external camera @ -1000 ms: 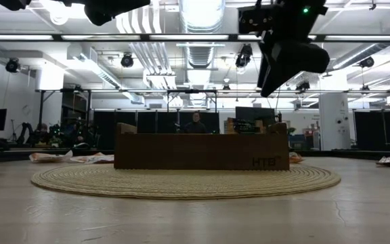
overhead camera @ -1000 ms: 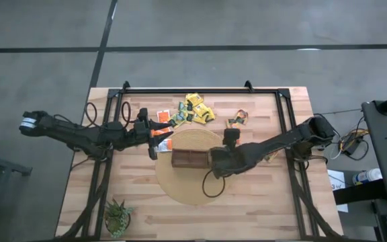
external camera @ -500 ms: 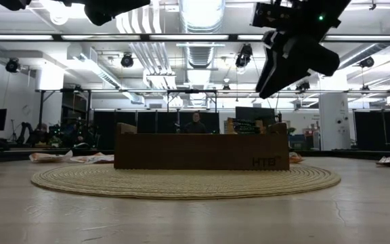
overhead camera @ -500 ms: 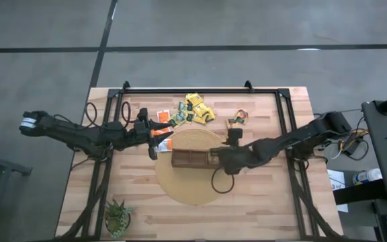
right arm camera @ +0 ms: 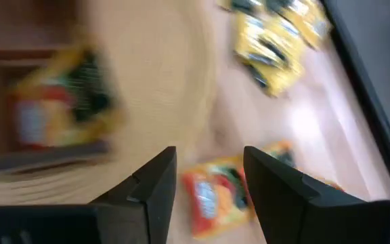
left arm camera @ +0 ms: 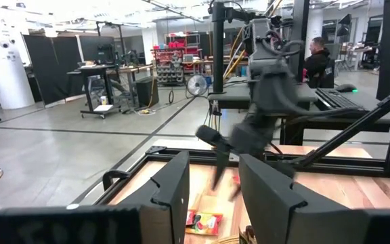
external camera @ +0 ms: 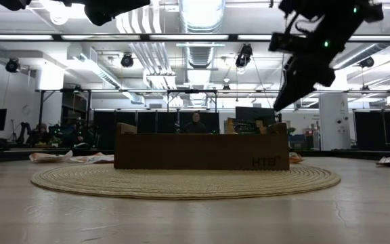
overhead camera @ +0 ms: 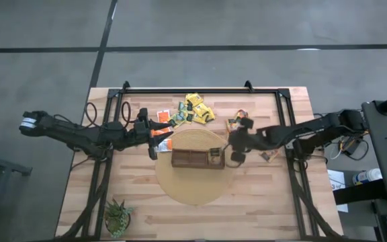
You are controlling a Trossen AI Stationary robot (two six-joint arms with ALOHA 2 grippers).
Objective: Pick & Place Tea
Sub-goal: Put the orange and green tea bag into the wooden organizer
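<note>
You see two slender arms finished in dark black, each built from jointed tubular links with black cables looped alongside. The left arm carries a white band at its outer end. Each wrist ends in two flat, dark, angular fingers.

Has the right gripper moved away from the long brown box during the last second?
Yes. In the high view the right gripper has drawn back from over the box's right end toward the table's right side, fingers open and empty.

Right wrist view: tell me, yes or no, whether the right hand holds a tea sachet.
No. The right hand is open with nothing between its fingers; an orange sachet lies on the table beyond them.
</note>
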